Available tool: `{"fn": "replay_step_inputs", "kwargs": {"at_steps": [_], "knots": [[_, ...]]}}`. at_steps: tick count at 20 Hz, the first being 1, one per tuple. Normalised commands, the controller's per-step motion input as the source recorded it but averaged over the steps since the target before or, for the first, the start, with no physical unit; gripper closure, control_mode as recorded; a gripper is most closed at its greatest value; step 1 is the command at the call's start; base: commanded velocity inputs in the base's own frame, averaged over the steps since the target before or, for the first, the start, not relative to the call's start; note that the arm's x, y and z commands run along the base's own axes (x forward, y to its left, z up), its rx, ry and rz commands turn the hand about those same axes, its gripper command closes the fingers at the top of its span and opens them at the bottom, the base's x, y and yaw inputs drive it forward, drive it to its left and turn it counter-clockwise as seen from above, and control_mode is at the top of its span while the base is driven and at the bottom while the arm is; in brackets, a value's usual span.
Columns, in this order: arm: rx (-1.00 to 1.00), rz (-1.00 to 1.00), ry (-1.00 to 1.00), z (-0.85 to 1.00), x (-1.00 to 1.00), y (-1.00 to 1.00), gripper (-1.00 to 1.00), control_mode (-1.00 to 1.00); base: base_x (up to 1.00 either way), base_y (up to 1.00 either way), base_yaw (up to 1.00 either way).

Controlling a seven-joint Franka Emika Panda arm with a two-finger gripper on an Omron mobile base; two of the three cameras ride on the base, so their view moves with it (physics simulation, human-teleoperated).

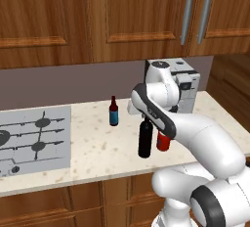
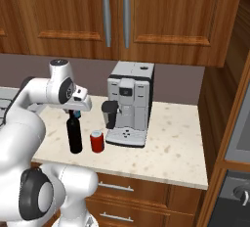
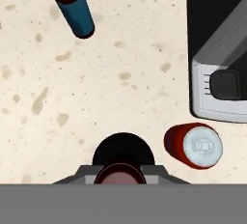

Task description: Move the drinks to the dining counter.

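The white arm is bending over the counter [image 1: 97, 152], w/ its hand pointing straight down. The gripper [image 2: 74, 113] is sitting right at the top of the tall black wine bottle [image 1: 145, 138]. The fingers are pressed in on the bottle's neck, pinching it. From the hand view, the bottle's round top is showing right btwn the finger tips, at the bottom of the pic.

The wine bottle is standing upright on the beige speckled counter, near the front edge. The small red can [image 2: 97, 141] is standing just beside it, on the side toward the coffee machine [image 2: 129, 103]. In the left base view the arm's elbow is covering part of the can. The can and bottle are looking very close, but I can't tell if they're touching.

The coffee machine is grey and black, standing by the back wall, just past the can. The short dark-red bottle w/ blue label [image 1: 114, 111] is standing upright farther back on the counter, apart from the other two drinks, btwn them and the grey stovetop [image 1: 31, 138]. Brown wood cabinets [image 1: 122, 11] are hanging above.

The wine bottle is looking all black and shiny, w/ a dark red cap on top. The can is red w/ a silver top.
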Motion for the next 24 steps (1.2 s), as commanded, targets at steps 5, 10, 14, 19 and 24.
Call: {"fn": "replay_step_inputs", "kwargs": {"at_steps": [5,10,14,19,24], "knots": [[0.0,0.0,0.0,0.06,-0.5,0.0,1.0,-1.0,0.0,0.0,0.0],[0.0,0.0,-0.04,0.1,-0.89,0.0,1.0,-1.0,0.0,0.0,0.0],[0.0,0.0,-0.1,0.24,-0.63,0.0,1.0,-1.0,0.0,0.0,0.0],[0.0,0.0,-0.12,0.24,-0.24,0.0,1.0,-1.0,0.0,0.0,0.0],[0.0,0.03,-0.03,0.24,-0.05,-0.11,1.0,-1.0,0.0,0.0,0.0]]}}
